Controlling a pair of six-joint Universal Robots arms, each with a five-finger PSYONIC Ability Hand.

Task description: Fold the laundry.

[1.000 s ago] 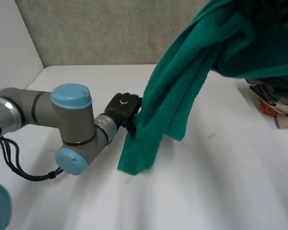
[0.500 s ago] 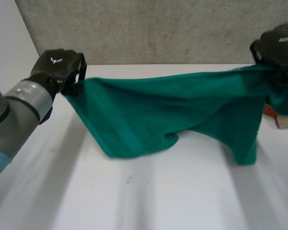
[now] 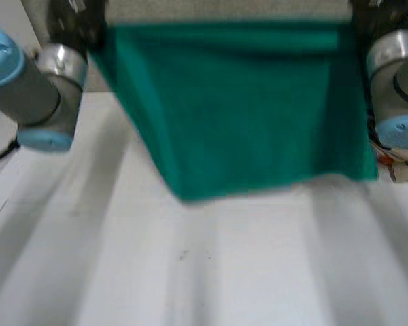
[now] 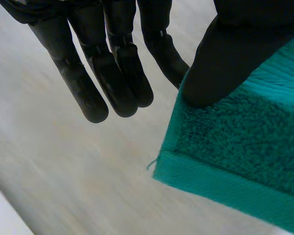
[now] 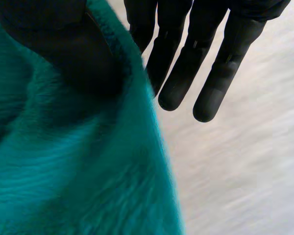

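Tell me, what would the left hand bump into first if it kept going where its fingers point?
Probably the white table. The left hand aims its straight fingers at it with nothing between, and the green towel pinched by its thumb sits beside them. How far is unclear.

white table (image 3: 245, 272), grey wall (image 3: 224, 9), small pile (image 3: 402, 163)

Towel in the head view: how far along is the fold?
Done: the green towel is lifted and hangs spread flat over the table. In hand: the left hand pinches one top corner under its thumb, and the right hand pinches the opposite top edge. Left: no fold shows yet, so it needs laying down and folding.
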